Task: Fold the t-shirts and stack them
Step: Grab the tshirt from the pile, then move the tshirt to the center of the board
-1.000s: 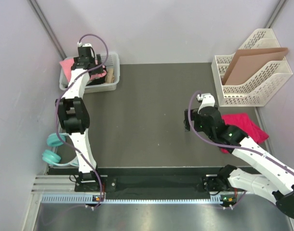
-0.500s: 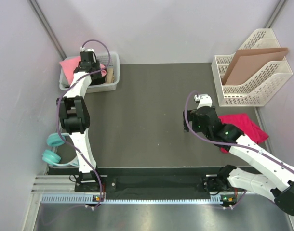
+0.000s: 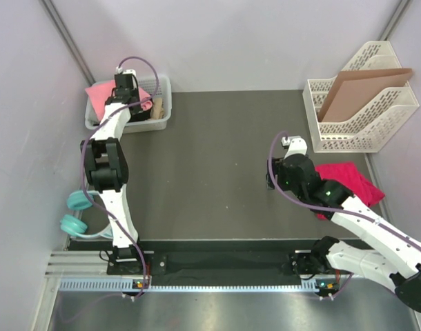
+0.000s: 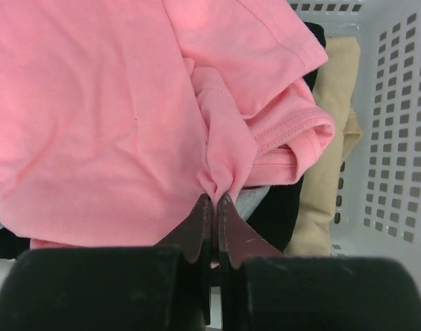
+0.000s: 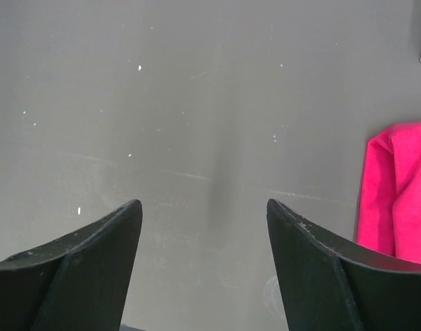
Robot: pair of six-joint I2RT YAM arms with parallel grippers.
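Observation:
The salmon-pink t-shirt [image 4: 93, 117] lies bunched in the white basket [image 3: 163, 103] at the table's far left, part of it draped over the rim [image 3: 99, 93]. My left gripper [image 4: 216, 200] reaches into the basket [image 3: 125, 88] and is shut on a pinched fold of that pink t-shirt. The magenta-red t-shirt [image 3: 348, 181] lies crumpled on the dark table at the right. My right gripper [image 5: 203, 207] hovers open over bare table just left of it [image 3: 272, 176], holding nothing; the magenta cloth [image 5: 400, 186] shows at the right edge of the right wrist view.
Under the pink tee the basket [image 4: 397, 138] also holds a beige cloth [image 4: 328, 179] and a black cloth [image 4: 279, 214]. A white file rack [image 3: 362, 127] with a brown cardboard sheet [image 3: 359, 89] stands at the back right. Teal headphones [image 3: 76, 214] lie on the table's front left corner.
My left gripper has gone from open to shut, pinching the pink t-shirt in the basket. The right gripper's jaws have narrowed a little and its wrist shifted slightly.

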